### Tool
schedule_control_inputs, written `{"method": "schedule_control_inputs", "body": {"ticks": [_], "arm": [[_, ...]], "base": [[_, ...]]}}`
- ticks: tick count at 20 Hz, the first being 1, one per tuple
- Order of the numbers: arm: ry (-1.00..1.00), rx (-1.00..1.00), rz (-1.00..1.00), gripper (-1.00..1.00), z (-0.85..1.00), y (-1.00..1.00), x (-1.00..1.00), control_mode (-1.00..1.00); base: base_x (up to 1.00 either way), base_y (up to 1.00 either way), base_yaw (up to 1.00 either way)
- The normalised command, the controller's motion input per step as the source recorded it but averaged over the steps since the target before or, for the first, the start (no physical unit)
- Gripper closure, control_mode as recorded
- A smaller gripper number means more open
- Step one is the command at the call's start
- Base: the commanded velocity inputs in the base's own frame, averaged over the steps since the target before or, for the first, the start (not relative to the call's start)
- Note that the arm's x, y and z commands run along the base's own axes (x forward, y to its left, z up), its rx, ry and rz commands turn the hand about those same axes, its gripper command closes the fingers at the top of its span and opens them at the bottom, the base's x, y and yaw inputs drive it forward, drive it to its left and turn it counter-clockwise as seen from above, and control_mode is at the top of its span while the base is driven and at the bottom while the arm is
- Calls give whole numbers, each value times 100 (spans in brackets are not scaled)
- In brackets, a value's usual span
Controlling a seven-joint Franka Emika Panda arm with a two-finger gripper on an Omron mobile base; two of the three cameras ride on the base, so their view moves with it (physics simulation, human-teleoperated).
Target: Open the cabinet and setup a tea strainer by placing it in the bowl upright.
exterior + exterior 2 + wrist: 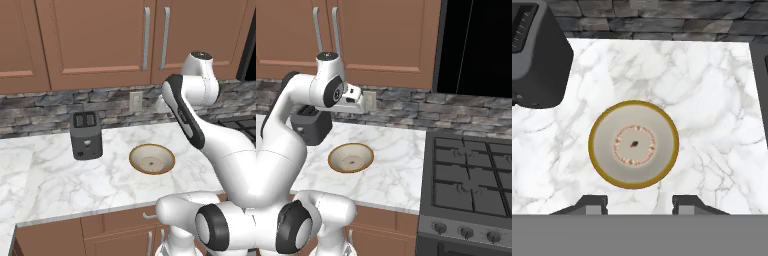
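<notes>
The brown cabinet (pixel 100 40) hangs above the counter with both tall doors closed, and its two silver bar handles (pixel 155 37) sit side by side. No tea strainer is in sight. The beige, brown-rimmed bowl (pixel 152 159) (pixel 351 157) stands empty on the marble counter. In the hand view the bowl (pixel 633 144) lies directly below, just past the fingertips. My gripper (pixel 639 204) hovers high above it, pointing down, open and holding nothing. The hand (pixel 354 102) sits roughly level with the stone backsplash.
A dark grey two-slot toaster (pixel 86 135) (pixel 534 55) stands left of the bowl near the wall. A black gas stove (pixel 471 175) borders the counter on the right. A wall outlet (pixel 135 101) is set in the backsplash. Drawer fronts (pixel 125 225) run below the counter edge.
</notes>
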Motion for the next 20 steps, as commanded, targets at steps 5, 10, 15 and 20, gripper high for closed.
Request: {"method": "schedule_control_inputs", "body": {"ticks": [5,10,15,20], "arm": [[-4,0,-1,-100,0,6,-2,-100],[-31,-5,-2,-100,32,1,-34,-100],[-39,-2,-10,-100,84,-14,-30,-100],[-36,6,-6,-100,100,0,-19,-100]], "base": [[0,0,0],[0,0,0],[0,0,0],[0,0,0]]}}
